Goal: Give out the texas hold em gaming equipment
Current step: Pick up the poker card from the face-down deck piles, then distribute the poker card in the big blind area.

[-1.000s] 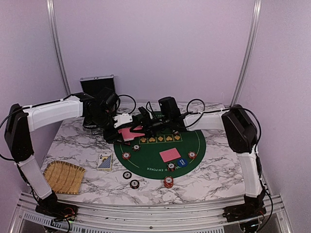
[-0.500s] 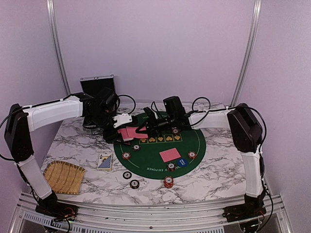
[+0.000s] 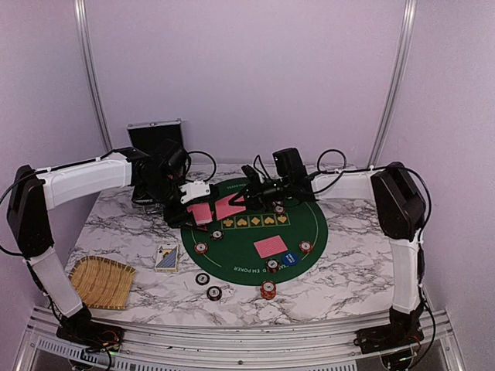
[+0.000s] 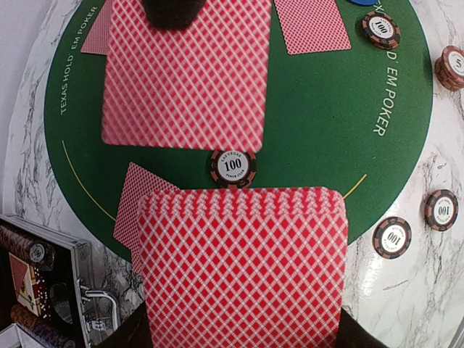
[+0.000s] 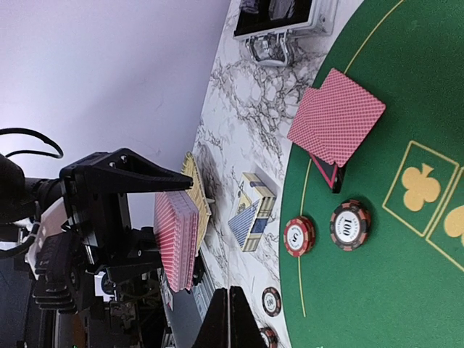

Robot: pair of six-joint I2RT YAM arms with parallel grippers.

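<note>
My left gripper (image 4: 239,322) is shut on a deck of red-backed cards (image 4: 239,268), held above the green mat's left edge; the same deck (image 3: 200,212) shows from above. Just to its right, my right gripper (image 3: 247,198) is shut on a single red-backed card (image 4: 187,72), which hovers over the mat. From the right wrist, my shut fingertips (image 5: 230,319) pinch that card edge-on. Dealt cards (image 3: 271,247) lie on the mat beside the blue dealer button (image 3: 289,258). More cards (image 5: 335,116) lie at the mat's left edge. Poker chips (image 3: 201,248) (image 3: 267,290) are scattered around.
The round green mat (image 3: 309,224) covers the middle of the marble table. A silver case (image 3: 155,135) stands open at the back left. A woven straw tray (image 3: 102,281) sits front left, with a blue and cream card box (image 3: 166,257) beside it.
My right gripper has shut on one card at the deck and drawn it off to the right. The left arm and its deck have stayed put.
</note>
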